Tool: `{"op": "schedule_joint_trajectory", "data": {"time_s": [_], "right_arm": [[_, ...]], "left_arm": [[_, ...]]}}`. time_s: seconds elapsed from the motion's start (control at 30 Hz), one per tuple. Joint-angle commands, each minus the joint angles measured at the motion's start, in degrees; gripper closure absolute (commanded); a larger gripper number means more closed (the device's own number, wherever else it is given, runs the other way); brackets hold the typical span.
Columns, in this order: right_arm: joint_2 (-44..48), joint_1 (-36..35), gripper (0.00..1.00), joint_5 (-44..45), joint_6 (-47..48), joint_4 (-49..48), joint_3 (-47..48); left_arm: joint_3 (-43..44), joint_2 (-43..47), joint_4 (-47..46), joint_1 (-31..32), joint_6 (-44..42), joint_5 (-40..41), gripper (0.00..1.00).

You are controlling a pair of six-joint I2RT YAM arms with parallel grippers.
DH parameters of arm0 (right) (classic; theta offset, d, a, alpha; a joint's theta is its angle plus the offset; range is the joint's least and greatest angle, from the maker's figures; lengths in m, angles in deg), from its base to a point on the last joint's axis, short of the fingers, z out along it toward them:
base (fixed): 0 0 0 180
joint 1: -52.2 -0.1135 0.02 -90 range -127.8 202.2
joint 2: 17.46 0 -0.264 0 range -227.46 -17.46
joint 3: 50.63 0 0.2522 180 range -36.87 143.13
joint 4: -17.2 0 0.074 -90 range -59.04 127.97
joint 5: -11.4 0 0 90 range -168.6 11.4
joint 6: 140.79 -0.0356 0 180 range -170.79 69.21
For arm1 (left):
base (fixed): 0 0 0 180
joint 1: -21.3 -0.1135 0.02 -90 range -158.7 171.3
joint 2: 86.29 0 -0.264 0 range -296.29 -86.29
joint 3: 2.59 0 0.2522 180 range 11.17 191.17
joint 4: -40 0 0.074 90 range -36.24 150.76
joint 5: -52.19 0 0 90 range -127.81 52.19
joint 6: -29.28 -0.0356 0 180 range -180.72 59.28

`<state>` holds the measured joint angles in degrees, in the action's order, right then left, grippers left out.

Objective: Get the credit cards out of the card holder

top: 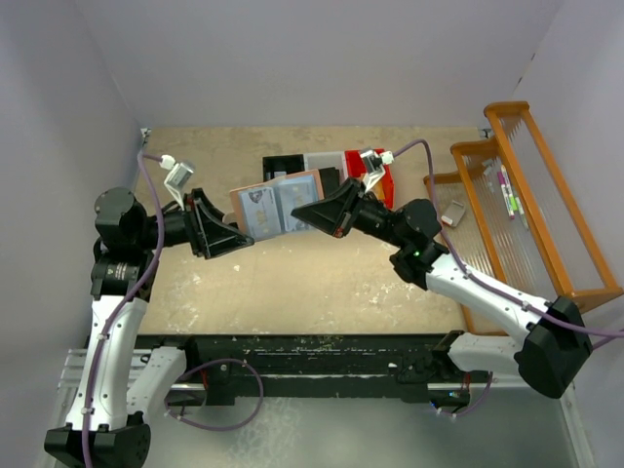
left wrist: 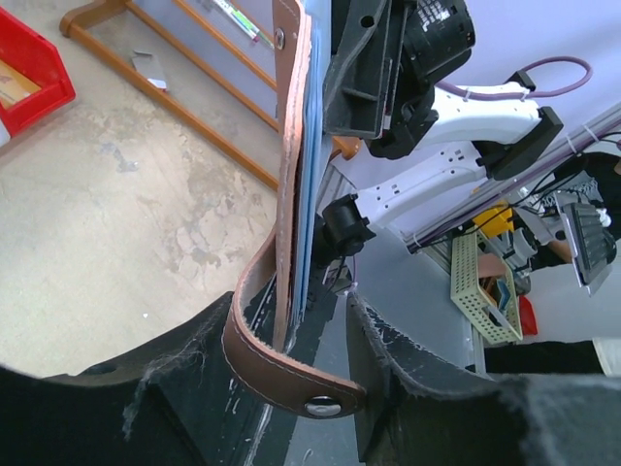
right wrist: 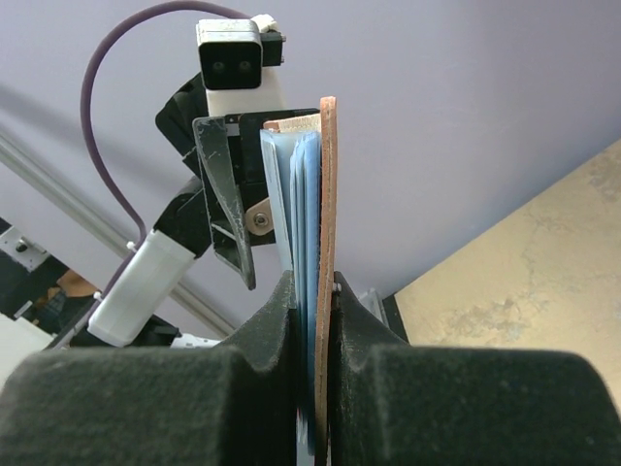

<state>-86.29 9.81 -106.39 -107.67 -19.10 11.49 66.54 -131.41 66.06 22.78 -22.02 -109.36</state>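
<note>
Presently, the small folding card holder (top: 278, 207), salmon-pink leather outside and blue-grey inside, is held open in the air between the two arms. It hangs above the middle of the table (top: 322, 283), somewhat toward the far edge. The right gripper (right wrist: 312, 291) is closed tight on one edge of the holder, its padded fingers pressed flat against leather and lining. The left gripper (left wrist: 296, 311) is set about the opposite edge, beside the curling snap tab (left wrist: 272, 369). It is not clamped there, and room is left at the sides. The thin flat grey credit cards (top: 259, 209) appear to be still tucked in the slots, with none drawn out.

The holder is judged light, soft and floppy. It is likely to fold or twist if only one edge is pinched, so a firm hold on the leather edge is called for. The cards are judged stiff, thin and slick. Each is best pinched across its flat faces at the exposed edge and drawn straight along its slot, lest it slip or the holder be dragged with it.
</note>
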Motion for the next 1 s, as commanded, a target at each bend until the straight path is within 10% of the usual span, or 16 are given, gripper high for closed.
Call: {"op": "schedule_joint_trajectory", "data": {"time_s": [0.0, 0.37, 0.73, 0.97], "right_arm": [[1.16, -0.89, 1.00, 0.93, -1.40, -6.84, 0.49], [-0.16, -4.11, 1.00, 0.41, 0.72, -4.72, 0.22], [0.59, -4.37, 1.00, 1.46, 1.81, -0.36, -1.33], [4.68, -2.24, 0.63, 4.68, 7.73, 17.52, 2.63]], "left_arm": [[0.28, -0.02, -4.62, -0.07, 3.14, -1.43, 0.45], [1.56, -1.77, -4.30, -0.07, 2.79, 0.23, 0.30], [1.96, -2.31, -3.48, -0.07, 1.83, -1.54, 0.87], [6.59, -4.11, 12.07, -0.07, -11.53, 1.75, 1.00]]}}
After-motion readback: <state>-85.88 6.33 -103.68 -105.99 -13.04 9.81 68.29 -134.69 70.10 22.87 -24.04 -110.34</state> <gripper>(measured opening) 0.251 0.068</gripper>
